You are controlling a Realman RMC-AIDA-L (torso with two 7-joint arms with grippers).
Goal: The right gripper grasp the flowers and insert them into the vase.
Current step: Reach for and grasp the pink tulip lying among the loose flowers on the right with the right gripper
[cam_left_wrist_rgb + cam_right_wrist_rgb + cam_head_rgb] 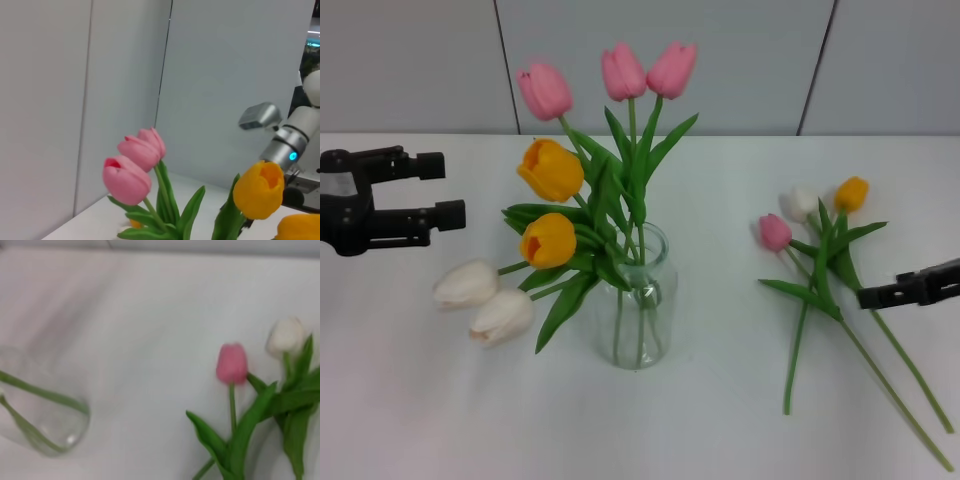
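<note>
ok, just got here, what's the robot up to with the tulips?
It is set to put the loose flowers into the vase, but nothing is picked up yet. The three slim tulips lie flat on the table, to the right of the vase. The right gripper is low at the right edge, by their stems, not holding them. The vase already holds pink and orange tulips, with two white heads drooping on its left. The left gripper sits open at the far left, holding nothing.
</note>
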